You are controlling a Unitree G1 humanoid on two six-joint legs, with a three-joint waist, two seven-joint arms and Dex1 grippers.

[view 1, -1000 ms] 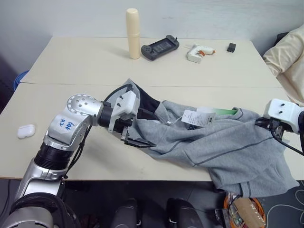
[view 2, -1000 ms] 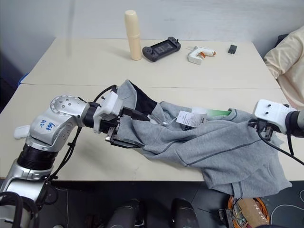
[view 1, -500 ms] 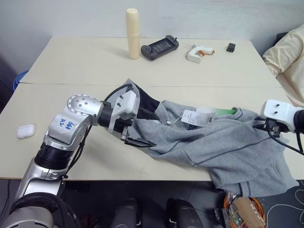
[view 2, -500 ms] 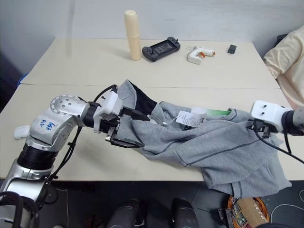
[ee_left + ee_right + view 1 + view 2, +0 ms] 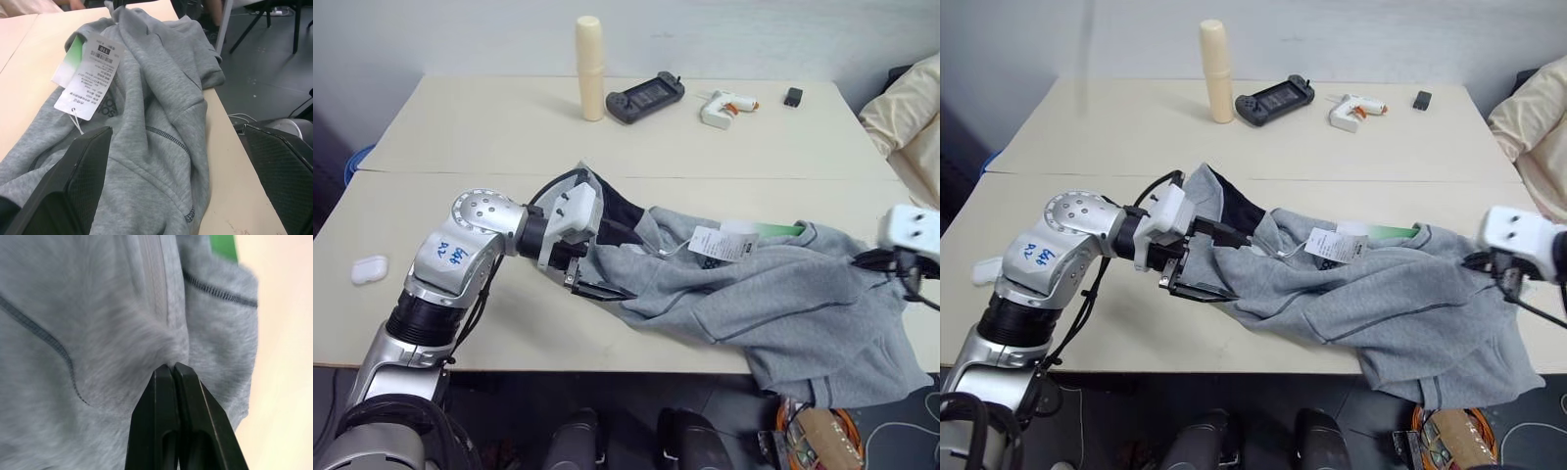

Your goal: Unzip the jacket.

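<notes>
The light grey jacket (image 5: 773,304) lies crumpled across the near table, its white and green tags (image 5: 722,242) on top and its lower part hanging over the front edge. At its hood end, my left gripper (image 5: 607,262) is open, with grey cloth lying between the wide-apart fingers (image 5: 83,176). My right gripper (image 5: 879,262) is at the jacket's right edge. In the right wrist view its fingers (image 5: 171,366) are pressed together, and the fabric gathers into their tips right beside the zip line.
On the far table stand a cream cylinder (image 5: 589,67), a game controller (image 5: 644,97), a glue gun (image 5: 722,106) and a small black item (image 5: 791,96). A white earbud case (image 5: 369,268) lies at the near left. A person's cream sleeve (image 5: 911,117) is at the right.
My right gripper has shut and drawn away to the right, toward the table's edge, with the jacket's edge at its tips. The left arm has stayed still.
</notes>
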